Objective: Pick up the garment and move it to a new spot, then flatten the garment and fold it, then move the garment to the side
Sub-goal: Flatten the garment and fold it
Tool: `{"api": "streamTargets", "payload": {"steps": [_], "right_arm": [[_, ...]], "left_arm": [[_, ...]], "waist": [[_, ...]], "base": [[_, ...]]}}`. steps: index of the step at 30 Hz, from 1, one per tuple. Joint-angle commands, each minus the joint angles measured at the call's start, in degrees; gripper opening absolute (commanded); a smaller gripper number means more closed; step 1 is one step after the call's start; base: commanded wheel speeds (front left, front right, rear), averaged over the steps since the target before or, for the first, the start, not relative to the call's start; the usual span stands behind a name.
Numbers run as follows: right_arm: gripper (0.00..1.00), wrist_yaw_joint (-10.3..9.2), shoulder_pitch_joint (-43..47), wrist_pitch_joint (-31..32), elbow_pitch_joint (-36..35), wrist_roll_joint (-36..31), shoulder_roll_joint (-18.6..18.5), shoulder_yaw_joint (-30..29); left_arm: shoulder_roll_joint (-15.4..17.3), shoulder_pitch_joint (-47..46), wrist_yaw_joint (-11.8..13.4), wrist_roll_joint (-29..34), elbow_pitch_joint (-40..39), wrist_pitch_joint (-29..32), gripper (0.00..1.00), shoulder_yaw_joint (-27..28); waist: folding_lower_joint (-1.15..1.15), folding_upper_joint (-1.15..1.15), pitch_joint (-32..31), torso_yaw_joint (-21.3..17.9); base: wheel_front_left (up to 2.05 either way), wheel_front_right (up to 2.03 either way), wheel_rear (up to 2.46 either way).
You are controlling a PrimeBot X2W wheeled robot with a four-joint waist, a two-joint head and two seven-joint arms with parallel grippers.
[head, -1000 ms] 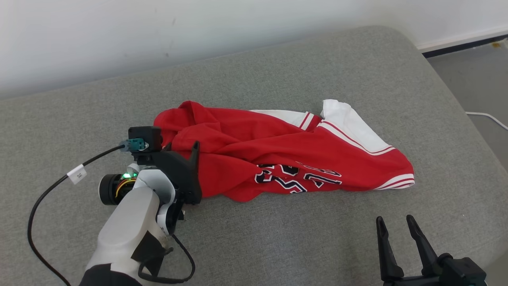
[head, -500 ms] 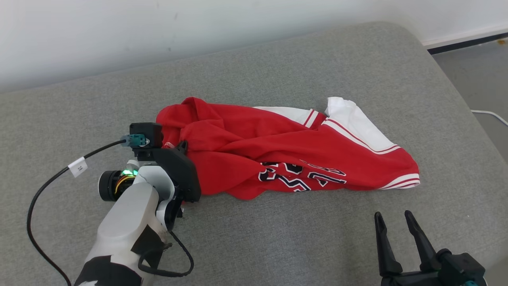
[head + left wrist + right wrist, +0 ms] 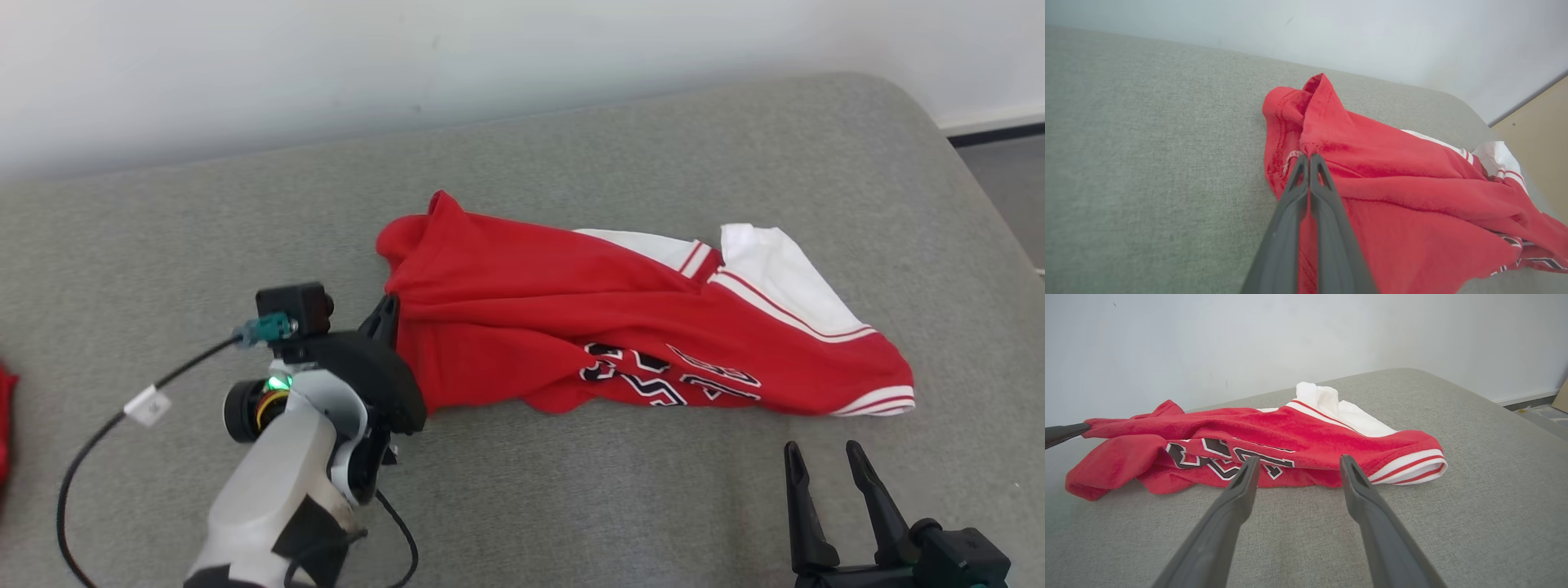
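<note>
The garment [image 3: 620, 327] is a red jersey with white striped trim and dark lettering, lying crumpled across the grey cushion [image 3: 571, 131]. My left gripper [image 3: 390, 314] is shut on the garment's left edge. In the left wrist view its two fingers press together with red cloth [image 3: 1372, 179] pinched at the tips [image 3: 1308, 157], and the fabric rises toward them. My right gripper [image 3: 820, 457] stands open at the lower right, a little short of the garment's near edge. In the right wrist view its gripper [image 3: 1298, 465] has nothing between the fingers, and the garment [image 3: 1274, 445] lies just beyond.
A pale wall [image 3: 326, 65] backs the cushion. The cushion's right edge drops to a grey floor [image 3: 1012, 188]. A black cable with a white tag [image 3: 147, 406] trails from my left wrist. A scrap of red [image 3: 4, 425] shows at the far left edge.
My left gripper has shut on the garment's left edge and the cloth there has gathered and lifted. The head camera has shifted, so the whole scene sits further right.
</note>
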Motion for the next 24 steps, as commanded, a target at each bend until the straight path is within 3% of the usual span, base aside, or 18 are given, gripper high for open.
{"api": "streamTargets", "payload": {"steps": [1, 9, 18, 19, 20, 21, 24], "right_arm": [[1.00, 0.05, 0.4, -0.1, -0.1, -0.2, 0.0, -0.1], [1.00, 0.05, 1.3, 0.5, -0.6, -0.3, 0.0, -0.7], [1.00, 0.05, 1.4, 0.8, -0.7, -0.3, -0.1, -0.9], [1.00, 0.05, 1.4, 0.9, -0.6, -0.3, -0.1, -0.8], [1.00, 0.05, 1.3, 0.9, -0.5, -0.2, -0.1, -0.8], [1.00, 0.05, 1.3, 0.9, -0.4, -0.2, -0.1, -0.8], [1.00, 0.05, 1.1, 0.7, -0.3, 0.1, -0.1, -0.9]], "left_arm": [[0.0, 1.1, 0.3, -0.8, -0.4, -0.5, 0.00, 0.1], [1.4, 11.9, 2.9, -1.3, -9.7, -2.9, 0.00, 0.3], [3.7, 23.9, 8.0, -0.9, -23.4, -2.4, 0.00, 0.2], [3.8, 24.9, 8.0, -1.0, -24.9, -2.5, 0.13, 0.0], [3.8, 26.1, 7.9, -1.2, -26.2, -2.8, 0.60, -0.1], [3.9, 27.2, 8.2, -1.3, -27.4, -3.1, 1.00, 0.0], [4.6, 30.4, 8.6, -0.7, -30.3, -5.2, 1.00, 0.1]], "waist": [[0.00, 0.00, -1.1, 1.6], [0.00, 0.00, -2.4, 5.0], [0.00, 0.00, -3.3, 6.7], [0.00, 0.00, -3.4, 6.7], [0.00, 0.00, -3.6, 6.8], [0.00, 0.00, -3.8, 6.9], [0.00, 0.00, -4.6, 6.9]], "base": [[0.00, 0.00, 0.00], [0.00, 0.00, 0.00], [0.00, 0.00, 0.00], [0.00, 0.00, 0.00], [0.00, 0.00, 0.00], [0.00, 0.00, 0.00], [0.00, 0.00, 0.00]]}}
